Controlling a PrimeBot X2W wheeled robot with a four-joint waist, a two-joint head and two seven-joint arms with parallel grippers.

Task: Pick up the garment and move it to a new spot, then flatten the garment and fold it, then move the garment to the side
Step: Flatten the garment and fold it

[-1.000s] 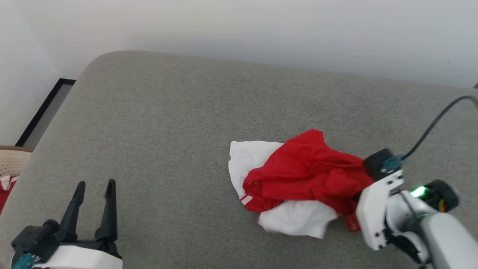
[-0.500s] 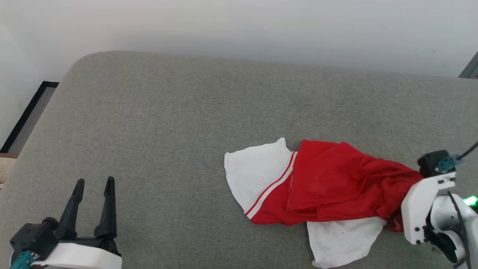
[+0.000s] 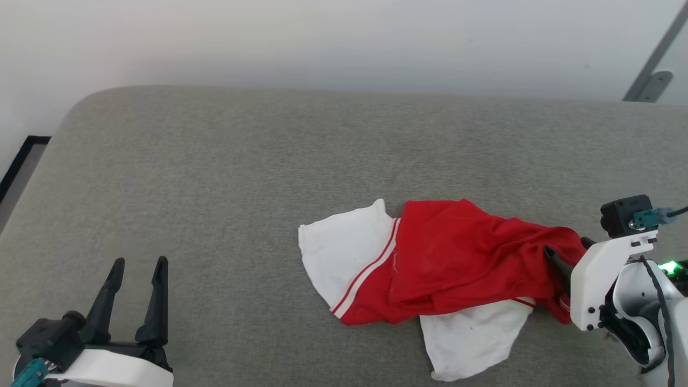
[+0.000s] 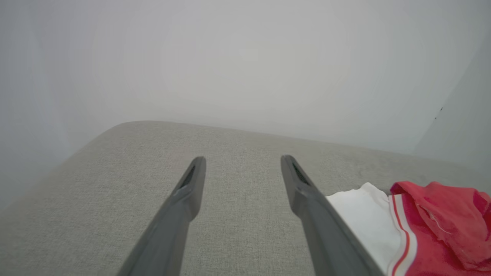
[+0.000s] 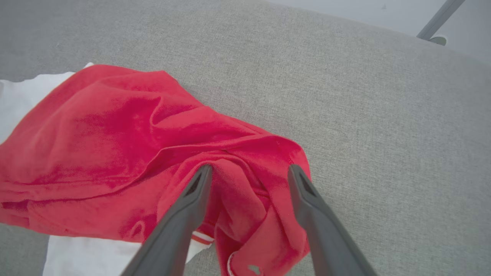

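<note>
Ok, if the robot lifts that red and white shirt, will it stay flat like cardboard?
Probably not. The garment lies in soft creases on the grey cushion, so it would likely droop and dangle. It looks thin, so it is probably light. Pushed, it would likely bunch up, as it does between the open fingers of the right gripper.

- We see the garment (image 3: 457, 258) with a red body and white sleeves, and thin red and white stripes edging where they meet.
- The cushion (image 3: 215, 177) beneath is a plain, flecked grey weave.
- The left gripper (image 3: 138, 262) and right gripper (image 5: 250, 167) have dark grey fingers.
- The right arm's housing (image 3: 596, 274) is white.
- A small light (image 3: 668, 267) there glows green, and the plug (image 3: 645, 218) above it looks teal to us, though it is tiny.
- The wall (image 3: 322, 43) is pale off-white.
</note>
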